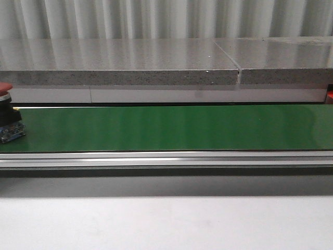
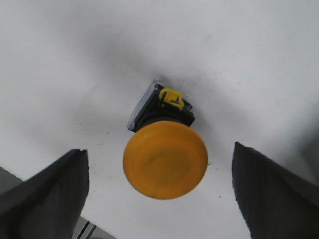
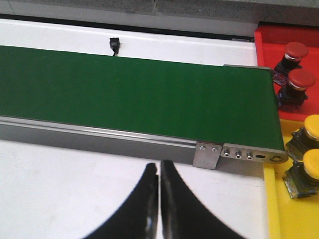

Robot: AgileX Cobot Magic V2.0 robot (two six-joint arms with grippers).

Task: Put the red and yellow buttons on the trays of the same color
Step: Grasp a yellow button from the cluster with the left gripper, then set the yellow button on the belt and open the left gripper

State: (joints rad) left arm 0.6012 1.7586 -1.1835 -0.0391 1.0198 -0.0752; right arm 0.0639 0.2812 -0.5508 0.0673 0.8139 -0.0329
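Observation:
A yellow button (image 2: 165, 160) with a black and grey base stands on a white surface in the left wrist view. My left gripper (image 2: 158, 149) is open above it, one dark finger on each side and neither touching it. A red button (image 1: 5, 89) sits at the far left end of the green belt (image 1: 171, 127). My right gripper (image 3: 158, 167) is shut and empty over the white table, in front of the belt's end. Beside that end, the red tray (image 3: 266, 47) holds two red buttons (image 3: 295, 50) and the yellow tray (image 3: 279, 209) holds two yellow buttons (image 3: 314, 125).
The conveyor's metal rail (image 1: 166, 159) runs along the belt's near side. A grey stone ledge (image 1: 119, 77) stands behind the belt. A small black plug (image 3: 115, 46) lies on the white table beyond the belt. Neither arm shows in the front view.

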